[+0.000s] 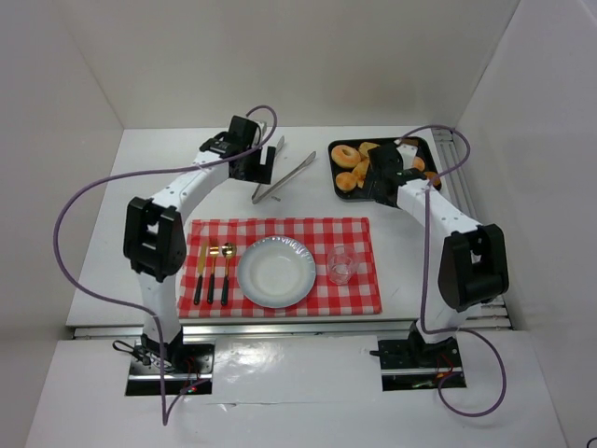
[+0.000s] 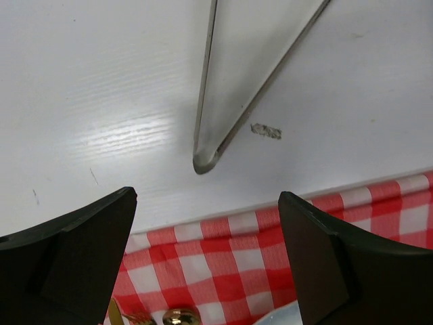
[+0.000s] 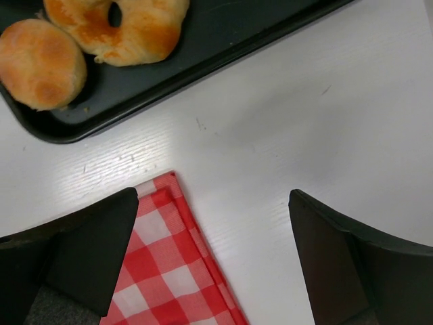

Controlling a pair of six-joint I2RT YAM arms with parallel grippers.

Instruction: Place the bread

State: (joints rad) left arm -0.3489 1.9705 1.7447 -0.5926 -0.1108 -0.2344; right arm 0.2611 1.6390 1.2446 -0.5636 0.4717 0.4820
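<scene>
White worktop (image 1: 121,215) under us: left pincer (image 2: 206,203) gapes wide, empty, just short of the tongs (image 2: 203,152). Checked cloth (image 1: 354,289) carries the plate (image 1: 241,271). Further right, the bread (image 1: 362,169) lies on the black tray (image 3: 223,34); right pincer (image 3: 213,203) spread open, empty, by the tray's near edge.

Robotics lab booth — white walls (image 1: 308,56), L arm (image 1: 154,238) & R arm (image 1: 471,266) bolted to table (image 1: 308,203), staged cloth (image 1: 354,294).

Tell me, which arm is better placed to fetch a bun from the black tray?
Right, I'd say. The right end effector hangs open just beside the tray, buns close by. The left end effector is by the tongs, well away from it.
</scene>
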